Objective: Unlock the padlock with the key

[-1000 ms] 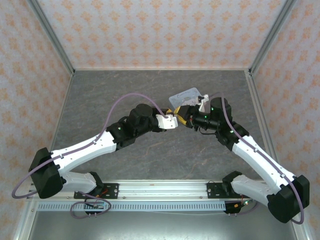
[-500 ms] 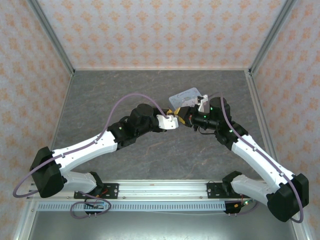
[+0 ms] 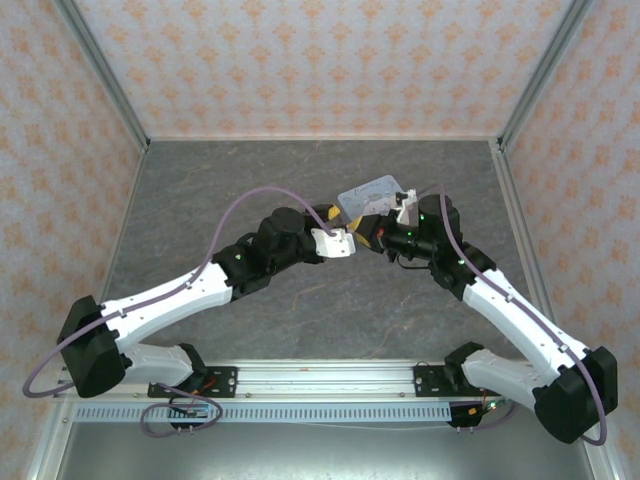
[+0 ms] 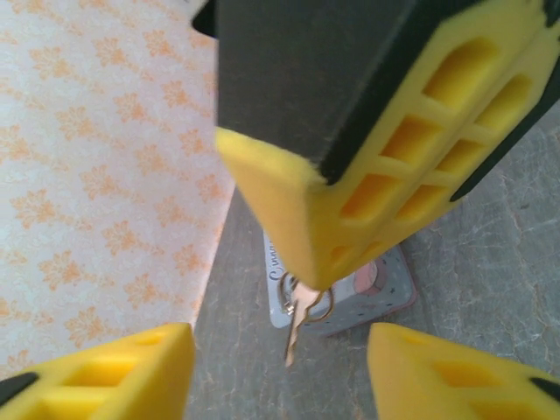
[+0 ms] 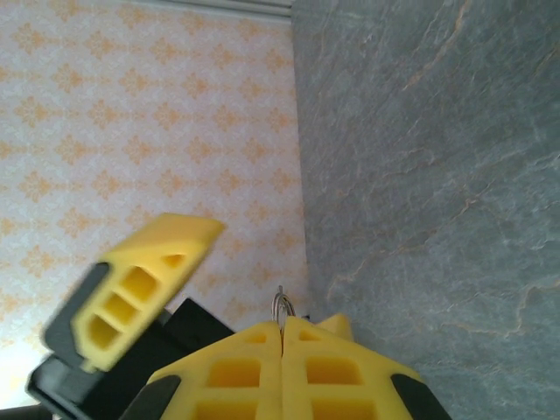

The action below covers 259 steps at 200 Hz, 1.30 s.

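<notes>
My right gripper [image 5: 282, 325] is shut on the key; its wire ring [image 5: 282, 302] pokes out between the pressed yellow fingertips. In the left wrist view the silver key [image 4: 297, 328] hangs blade-down from the right gripper [image 4: 319, 278], with the ring around its head. My left gripper [image 4: 280, 343] stands open just below it, one finger on each side and neither touching the key. From above, the left gripper [image 3: 348, 236] and right gripper [image 3: 372, 233] meet tip to tip over the table's middle. The padlock is hidden.
A pale blue tin [image 3: 375, 190] lies flat on the grey table just behind the two grippers, and in the left wrist view the tin [image 4: 389, 293] sits beyond the key. Patterned walls enclose the table on three sides.
The left gripper has opened, one yellow finger now swung out to the side. The right gripper stays at the same spot, holding the key. Both arms have barely shifted.
</notes>
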Available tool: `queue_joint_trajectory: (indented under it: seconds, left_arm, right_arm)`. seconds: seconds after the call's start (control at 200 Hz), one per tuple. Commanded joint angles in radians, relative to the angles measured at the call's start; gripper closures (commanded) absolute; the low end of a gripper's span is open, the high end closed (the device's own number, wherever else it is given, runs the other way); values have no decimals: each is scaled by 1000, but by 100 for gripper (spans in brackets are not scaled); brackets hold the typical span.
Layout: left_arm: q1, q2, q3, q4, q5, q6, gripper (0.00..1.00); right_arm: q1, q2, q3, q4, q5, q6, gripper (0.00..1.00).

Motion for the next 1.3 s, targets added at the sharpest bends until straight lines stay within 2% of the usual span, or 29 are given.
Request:
queue_joint_trajectory:
  seconds: [0.0,0.155,0.375,0.505,0.666,0.776,0.941,1.141,1.291]
  left_arm:
    - [10,-99,-31,17,-12,-102,36]
    - [65,-199,-45,4,11,-379,25]
    - [142,-248,-15,20,-10,-940,19]
    - [180,-255,-29,82,-2,-1338,18]
    - [197,-218,-2,154,107,-1659,26]
    - [200,-166,36,223,215,-1798,28]
    - [196,-79,58,413,335,-1987,32]
    - [151,-32,91,434,346,-1993,34]
    - [144,-12,115,400,365,-1977,42]
  right_arm:
    - [5,-56,14,3,68,-63,100]
    - [6,-98,-32,124,112,-78,100]
    - [5,-153,-135,417,187,-79,100]
    - [5,-154,-179,577,208,-67,100]
    - [9,-143,-188,695,190,-65,100]
    - [10,-143,-192,733,188,-63,100]
    - [23,-144,-203,789,195,-47,100]
    - [42,-143,-200,790,207,-47,100]
    - [43,-139,-202,806,206,-34,100]
